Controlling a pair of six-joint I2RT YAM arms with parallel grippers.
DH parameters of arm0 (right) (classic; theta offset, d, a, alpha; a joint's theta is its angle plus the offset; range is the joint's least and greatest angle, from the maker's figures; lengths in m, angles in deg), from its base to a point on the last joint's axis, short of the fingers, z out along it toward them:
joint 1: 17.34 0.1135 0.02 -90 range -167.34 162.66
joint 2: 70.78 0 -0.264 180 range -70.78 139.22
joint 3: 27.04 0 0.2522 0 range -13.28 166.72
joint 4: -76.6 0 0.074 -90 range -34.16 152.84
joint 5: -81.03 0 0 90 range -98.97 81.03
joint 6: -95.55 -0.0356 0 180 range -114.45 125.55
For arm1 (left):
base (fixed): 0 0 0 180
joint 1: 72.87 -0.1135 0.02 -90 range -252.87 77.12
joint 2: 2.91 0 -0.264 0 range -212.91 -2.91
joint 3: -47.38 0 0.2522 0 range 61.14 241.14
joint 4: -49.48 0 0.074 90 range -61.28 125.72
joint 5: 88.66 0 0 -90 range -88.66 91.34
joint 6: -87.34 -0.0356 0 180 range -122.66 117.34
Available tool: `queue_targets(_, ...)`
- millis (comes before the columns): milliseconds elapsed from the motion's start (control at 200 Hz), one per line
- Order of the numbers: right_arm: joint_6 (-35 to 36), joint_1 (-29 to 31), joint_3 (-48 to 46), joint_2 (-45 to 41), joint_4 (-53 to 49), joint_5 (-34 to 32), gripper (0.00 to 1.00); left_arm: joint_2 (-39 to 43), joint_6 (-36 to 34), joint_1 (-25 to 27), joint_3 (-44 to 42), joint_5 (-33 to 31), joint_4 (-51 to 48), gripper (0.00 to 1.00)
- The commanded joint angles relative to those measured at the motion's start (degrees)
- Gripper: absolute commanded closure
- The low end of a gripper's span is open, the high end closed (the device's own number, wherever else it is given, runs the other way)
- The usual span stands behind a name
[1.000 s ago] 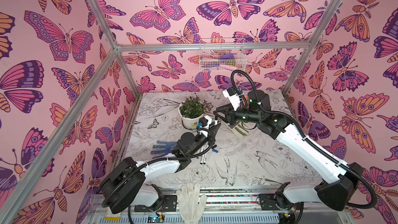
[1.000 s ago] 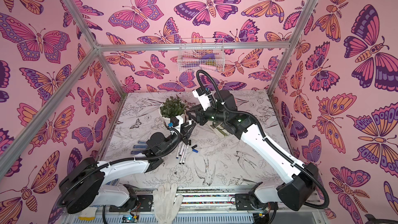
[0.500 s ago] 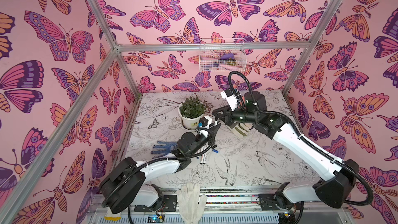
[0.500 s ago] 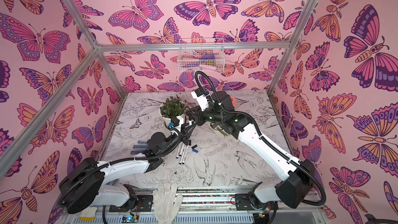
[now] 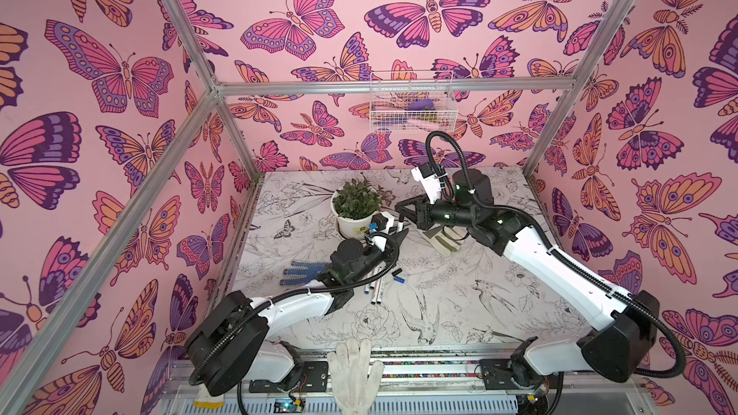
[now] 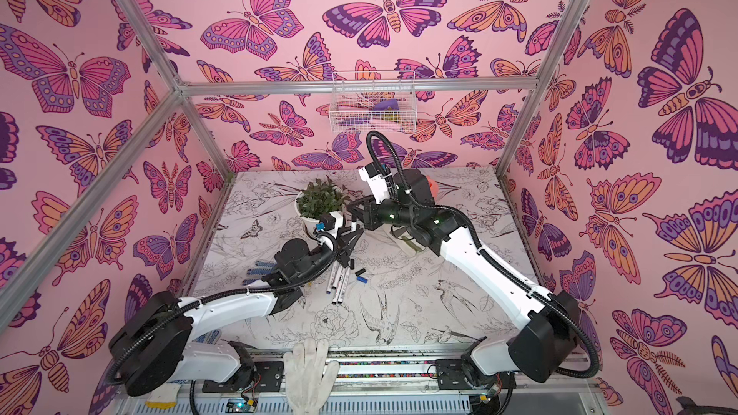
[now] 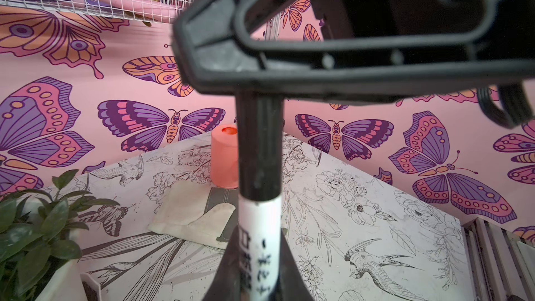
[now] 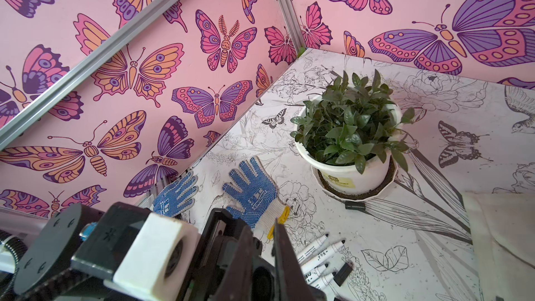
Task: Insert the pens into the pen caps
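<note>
My left gripper (image 5: 401, 235) is shut on a white-barrelled pen (image 7: 259, 241) and holds it upright above the table. A black pen cap (image 7: 259, 146) sits on the pen's upper end. My right gripper (image 5: 399, 215) reaches in from the right and is shut on the top of that cap; its fingers (image 7: 220, 76) cross the left wrist view. Several more pens (image 5: 375, 287) (image 8: 318, 249) lie side by side on the table below. Next to them lie a black cap (image 5: 396, 272) (image 8: 343, 272) and a blue cap (image 5: 399, 279).
A potted plant (image 5: 356, 209) stands just behind the grippers, with another black cap (image 8: 354, 206) at its saucer. Blue dotted gloves (image 5: 301, 271) lie left, a beige mitt (image 5: 443, 239) under the right arm, and an orange cylinder (image 7: 224, 156) behind. A white glove (image 5: 353, 373) hangs over the front rail.
My right arm has shifted slightly left and its jaws have closed on the cap. The left arm and its pen have shifted slightly.
</note>
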Motion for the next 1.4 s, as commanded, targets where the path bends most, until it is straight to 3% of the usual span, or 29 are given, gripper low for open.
queue_targets(0,1.14,0.35,-1.49,4.55,-16.41,3.0,0.9,2.19,2.43,-2.72,6.91,1.57,14.6,1.0)
queue_targets(325,1.93,-1.26,1.35,12.77,-28.17,3.82,0.99,-0.91,15.72,-10.79,12.85,5.91,23.54,1.0)
queue_targets(656,4.99,-1.87,-1.53,13.74,-33.94,4.78,1.0,1.49,3.87,-12.0,17.85,3.53,15.7,1.0)
queue_targets(1007,7.76,-1.21,-2.03,13.55,-37.98,0.85,1.0,-0.72,5.34,-13.1,21.14,0.32,18.59,1.0)
queue_targets(1097,5.79,-2.95,-2.77,12.32,-34.54,5.68,1.0,-0.69,6.92,-12.81,20.28,2.61,17.17,1.0)
queue_targets(1227,-3.69,-8.98,-5.75,8.82,-21.51,17.29,1.0,0.11,8.36,-9.89,15.86,9.78,13.32,1.0)
queue_targets(1397,-7.12,-10.46,-5.49,6.62,-15.6,21.15,1.0,0.22,11.88,-4.89,6.25,11.88,12.81,1.0)
